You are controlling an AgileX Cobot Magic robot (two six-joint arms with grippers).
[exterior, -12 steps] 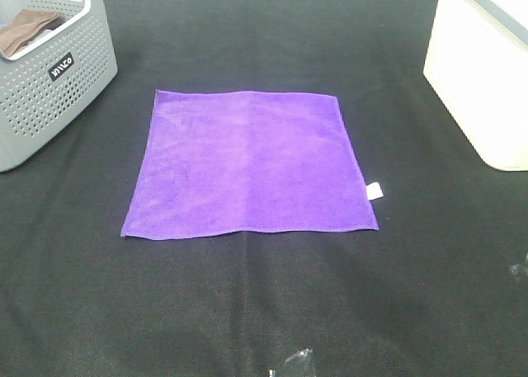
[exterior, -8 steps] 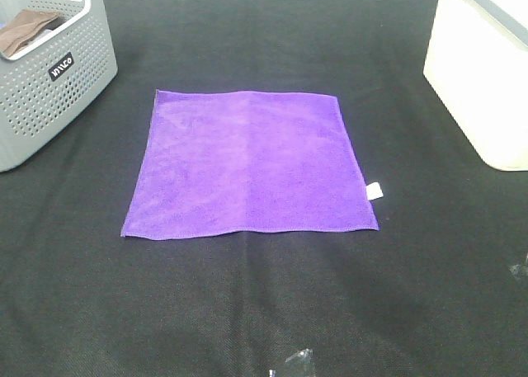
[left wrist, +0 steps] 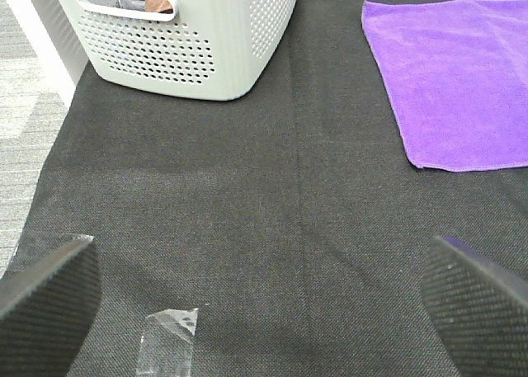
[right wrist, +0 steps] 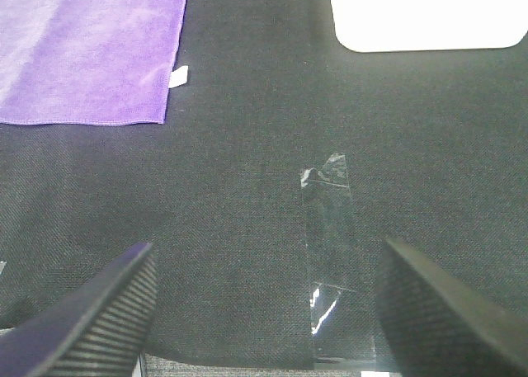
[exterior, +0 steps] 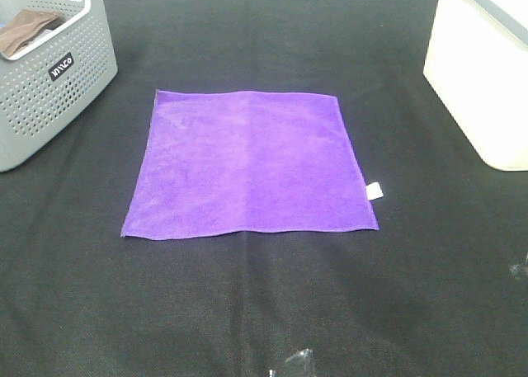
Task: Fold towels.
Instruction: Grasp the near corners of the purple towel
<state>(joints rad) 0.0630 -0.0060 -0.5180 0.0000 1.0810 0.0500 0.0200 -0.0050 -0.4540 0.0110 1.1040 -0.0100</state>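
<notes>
Towel (exterior: 250, 162) lies spread flat and unfolded, one layer, near the middle of the black table cover (exterior: 247, 311). It is bright purple with stitched edges. A small white tag (exterior: 374, 190) sticks out from its right edge in the high view, close to the near right corner.

In the left wrist view the left gripper (left wrist: 264, 311) stands with its two dark ribbed fingers (left wrist: 45, 303) spread wide, holding nothing. It sits over bare black cover, and the near left corner of the towel (left wrist: 462, 72) lies well ahead of it, apart from both fingers. A short strip of clear tape (left wrist: 169, 344) is stuck to the cover just by one finger.

The right gripper (right wrist: 264, 311) is likewise released, its fingers (right wrist: 91, 319) far apart and empty. The towel's near right corner (right wrist: 91, 55) with the white tag (right wrist: 179, 76) lies ahead of it, well clear of the fingertips, with a stretch of black cover between. A longer strip of clear tape (right wrist: 334, 253) lies on the cover between the fingers.

A grey basket (exterior: 49, 80) with perforated walls stands at the far left of the table, apart from the towel, with a brown cloth (exterior: 25, 30) inside it. On the basket's wall is a small dark label (exterior: 61, 66) with white capital letters, set at a slant; the letters are too small to read with certainty. A white bin (exterior: 487, 72) stands at the far right, also apart from the towel, and shows no writing. Any print on the white tag is too small to make out.
</notes>
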